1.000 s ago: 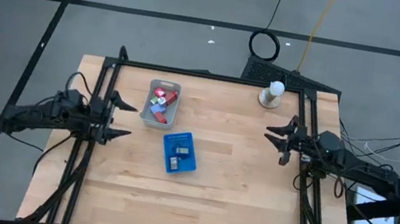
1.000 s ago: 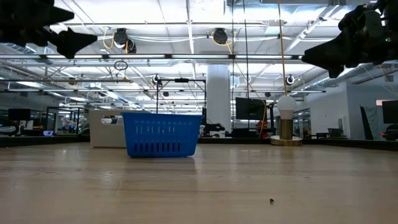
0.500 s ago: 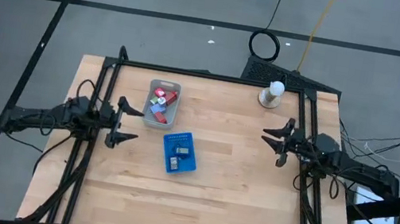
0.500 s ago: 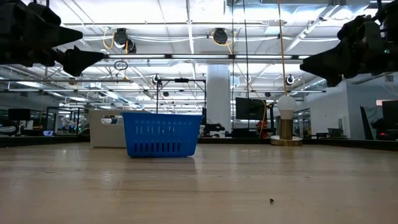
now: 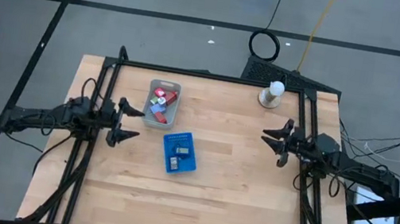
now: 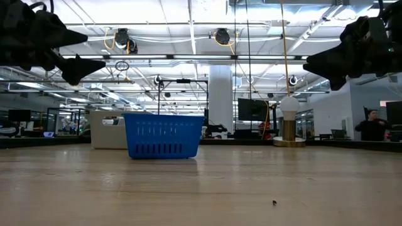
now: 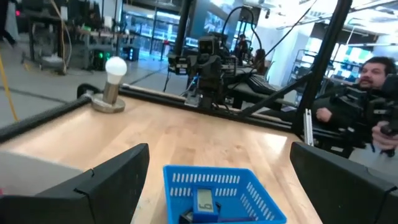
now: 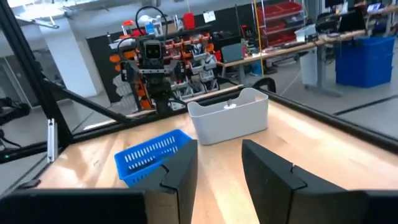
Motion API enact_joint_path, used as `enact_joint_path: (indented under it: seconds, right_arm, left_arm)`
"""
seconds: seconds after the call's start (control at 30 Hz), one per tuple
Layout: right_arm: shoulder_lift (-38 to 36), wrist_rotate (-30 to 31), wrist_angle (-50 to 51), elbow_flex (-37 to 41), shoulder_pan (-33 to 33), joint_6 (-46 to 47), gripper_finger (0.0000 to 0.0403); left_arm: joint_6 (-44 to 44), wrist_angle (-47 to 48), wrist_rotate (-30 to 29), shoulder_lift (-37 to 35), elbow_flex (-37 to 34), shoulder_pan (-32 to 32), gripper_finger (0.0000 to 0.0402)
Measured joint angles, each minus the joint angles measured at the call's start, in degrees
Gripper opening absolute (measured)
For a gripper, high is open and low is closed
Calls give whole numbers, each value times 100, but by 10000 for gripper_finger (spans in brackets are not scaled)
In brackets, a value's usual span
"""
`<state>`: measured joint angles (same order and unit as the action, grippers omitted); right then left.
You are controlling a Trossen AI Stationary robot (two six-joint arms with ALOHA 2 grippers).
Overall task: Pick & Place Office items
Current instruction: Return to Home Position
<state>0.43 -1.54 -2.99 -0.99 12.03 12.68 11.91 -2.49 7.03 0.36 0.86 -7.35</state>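
Left pincer [image 5: 131,122] is hanging released beside grey tray [image 5: 154,123] and blue basket [image 5: 177,137]; right pincer [image 5: 270,145], partly shut, is hovering near white knob [image 5: 275,88].

No text reads with certainty. The timer [image 7: 204,201] lying in the blue basket [image 7: 231,180] has a small display showing one digit-like mark, too blurred to identify.

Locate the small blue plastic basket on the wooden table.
High view: the blue plastic basket sits left of the wooden table's centre, just beside the grey rectangular tray, nearer the left gripper than the right gripper.
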Motion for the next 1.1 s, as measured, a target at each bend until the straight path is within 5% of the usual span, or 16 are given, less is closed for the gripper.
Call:
enact_joint_path:
  seconds: [1.1]
  right_arm:
    - [0, -3, 17, 13, 0, 158, 116]
  left_arm:
    - [188, -69, 22, 0, 0, 0, 392]
